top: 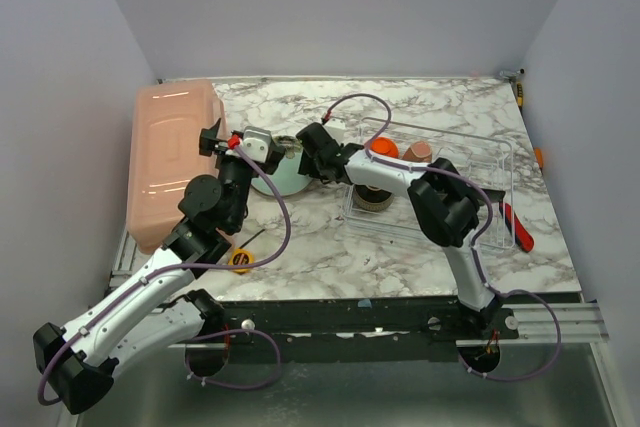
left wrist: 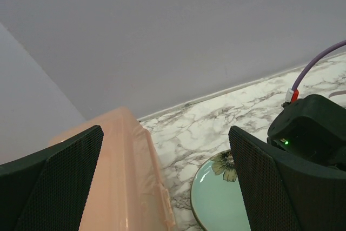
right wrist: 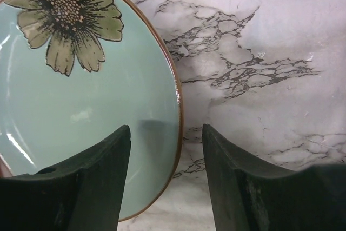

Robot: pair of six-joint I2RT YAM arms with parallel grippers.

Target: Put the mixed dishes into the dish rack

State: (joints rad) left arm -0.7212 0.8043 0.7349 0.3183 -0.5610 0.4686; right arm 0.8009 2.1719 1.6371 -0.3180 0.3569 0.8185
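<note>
The teal plate (right wrist: pixel 81 123) lies flat, face up, on the counter (right wrist: pixel 259 52) between pink tub (top: pixel 165 157) and dish rack (top: pixel 500 162). The right claw (right wrist: pixel 166 128) straddles its rim, jaws apart. The left claw (left wrist: pixel 165 129) gapes wide.

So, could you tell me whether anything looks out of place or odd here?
A pair of yellow-handled scissors lies on the table near its front edge, though it is no dish. Nothing looks spilled or broken.
</note>
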